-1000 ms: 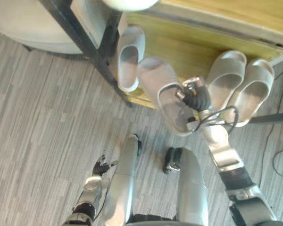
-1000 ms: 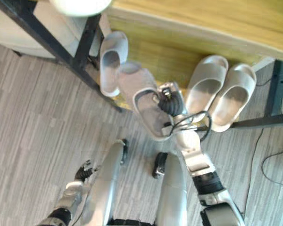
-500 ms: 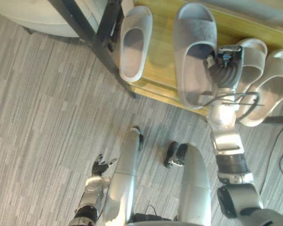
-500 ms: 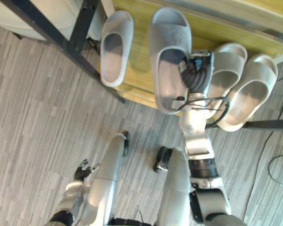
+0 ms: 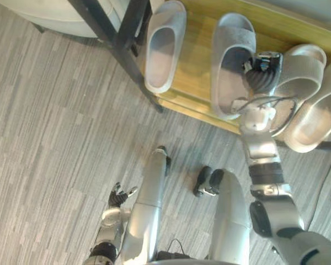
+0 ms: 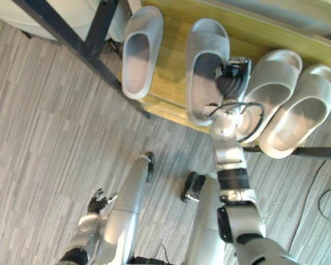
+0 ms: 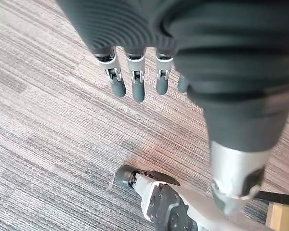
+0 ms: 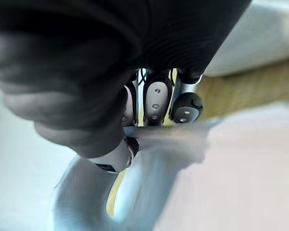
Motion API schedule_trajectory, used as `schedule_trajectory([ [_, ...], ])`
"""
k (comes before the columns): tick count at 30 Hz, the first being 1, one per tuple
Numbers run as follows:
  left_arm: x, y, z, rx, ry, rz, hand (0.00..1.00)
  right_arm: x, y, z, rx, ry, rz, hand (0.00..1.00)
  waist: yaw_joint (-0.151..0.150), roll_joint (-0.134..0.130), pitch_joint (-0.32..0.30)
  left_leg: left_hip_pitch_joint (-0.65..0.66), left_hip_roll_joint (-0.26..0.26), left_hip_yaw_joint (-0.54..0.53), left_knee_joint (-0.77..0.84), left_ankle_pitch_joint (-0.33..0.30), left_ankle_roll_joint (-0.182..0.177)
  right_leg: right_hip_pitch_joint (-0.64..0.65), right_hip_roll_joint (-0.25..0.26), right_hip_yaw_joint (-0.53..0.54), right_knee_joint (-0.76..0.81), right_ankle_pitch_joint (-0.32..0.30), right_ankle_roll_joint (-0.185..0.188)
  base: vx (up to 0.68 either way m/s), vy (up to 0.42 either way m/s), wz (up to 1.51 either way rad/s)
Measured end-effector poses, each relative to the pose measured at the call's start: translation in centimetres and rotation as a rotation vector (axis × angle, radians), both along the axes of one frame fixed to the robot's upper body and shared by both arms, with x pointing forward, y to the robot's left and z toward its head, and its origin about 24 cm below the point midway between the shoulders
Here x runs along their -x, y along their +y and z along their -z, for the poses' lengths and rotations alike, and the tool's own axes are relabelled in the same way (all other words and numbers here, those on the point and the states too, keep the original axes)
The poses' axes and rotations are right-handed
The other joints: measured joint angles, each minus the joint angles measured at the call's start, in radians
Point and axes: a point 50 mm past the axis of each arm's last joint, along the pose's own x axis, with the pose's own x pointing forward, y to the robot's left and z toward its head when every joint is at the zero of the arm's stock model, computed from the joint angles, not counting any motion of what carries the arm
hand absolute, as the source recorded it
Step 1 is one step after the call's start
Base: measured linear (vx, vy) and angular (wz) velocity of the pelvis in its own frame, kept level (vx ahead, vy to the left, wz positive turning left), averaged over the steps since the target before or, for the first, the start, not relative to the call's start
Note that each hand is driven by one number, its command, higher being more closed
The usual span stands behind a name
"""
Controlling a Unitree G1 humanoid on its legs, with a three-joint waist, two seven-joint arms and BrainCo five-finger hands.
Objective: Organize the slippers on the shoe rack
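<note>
A grey slipper [image 5: 231, 47] is being held on the rack [image 5: 194, 83] by the right hand [image 5: 260, 76], its fingers [image 8: 155, 98] clamped on the slipper's side. The slipper is lying at the rack's front edge, between a second slipper [image 5: 164, 47] near the left edge and a pair [image 5: 303, 69] towards the right. The left hand [image 7: 130, 33] is being held low over the floor [image 5: 55, 138], fingers straight and slightly apart.
</note>
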Motion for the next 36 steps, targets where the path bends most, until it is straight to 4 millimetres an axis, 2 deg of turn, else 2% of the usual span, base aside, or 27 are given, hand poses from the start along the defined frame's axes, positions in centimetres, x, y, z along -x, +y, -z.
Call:
schedule_trajectory([
  [7, 0.2, -0.5, 0.2, 0.017, 0.006, 0.003, 0.00, -0.9, 0.3, 0.7, -0.052, 0.052, -0.041, 1.00, 0.016, 0.003, -0.018, -0.039, -0.016, -0.030, -0.001, 0.015, -0.015, -0.026, -0.014, -0.030, 0.012, -0.012, -0.006, -0.04, -0.010, 0.12],
  [12, 0.1, -0.7, 0.2, 0.016, 0.005, 0.015, 0.00, -1.0, 1.2, -0.1, -0.038, 0.036, -0.068, 1.00, 0.025, 0.003, -0.018, -0.039, -0.024, -0.036, -0.007, 0.020, -0.025, -0.027, -0.026, -0.041, 0.024, -0.019, -0.017, -0.01, -0.018, 0.10],
  [13, 0.1, -0.7, 0.1, 0.015, 0.003, 0.020, 0.00, -1.1, 1.2, -0.4, -0.047, 0.026, -0.071, 0.00, 0.028, 0.003, -0.018, -0.041, -0.027, -0.044, -0.011, 0.023, -0.030, -0.027, -0.027, -0.048, 0.024, -0.023, -0.021, -0.02, -0.020, 0.09],
  [20, -0.3, -1.1, -0.2, 0.019, -0.016, 0.038, 0.00, -1.1, 1.0, -0.6, -0.097, 0.017, -0.070, 0.00, 0.048, 0.004, -0.018, -0.049, -0.037, -0.066, -0.023, 0.033, -0.039, -0.028, -0.035, -0.072, 0.025, -0.032, -0.029, -0.02, -0.013, 0.09],
  [28, -0.5, -1.2, -0.5, 0.019, -0.032, 0.044, 0.00, -1.0, 1.0, -1.2, -0.193, -0.016, -0.081, 0.00, 0.054, 0.004, -0.018, -0.051, -0.038, -0.072, -0.025, 0.034, -0.039, -0.027, -0.034, -0.078, 0.025, -0.035, -0.031, 0.00, 0.002, 0.01],
  [33, -0.5, -1.2, -0.5, 0.023, -0.035, 0.041, 0.00, -0.2, 0.9, -1.4, -0.197, -0.056, -0.087, 0.00, 0.055, 0.004, -0.018, -0.046, -0.037, -0.067, -0.029, 0.035, -0.041, -0.025, -0.034, -0.074, 0.022, -0.035, -0.031, -0.01, 0.028, 0.00],
  [36, -0.5, -1.2, -0.6, 0.023, -0.035, 0.039, 0.00, 0.6, 1.5, -0.6, -0.217, -0.067, -0.108, 0.00, 0.051, 0.003, -0.018, -0.037, -0.035, -0.062, -0.038, 0.039, -0.049, -0.023, -0.032, -0.066, 0.017, -0.035, -0.029, -0.01, 0.017, -0.02],
])
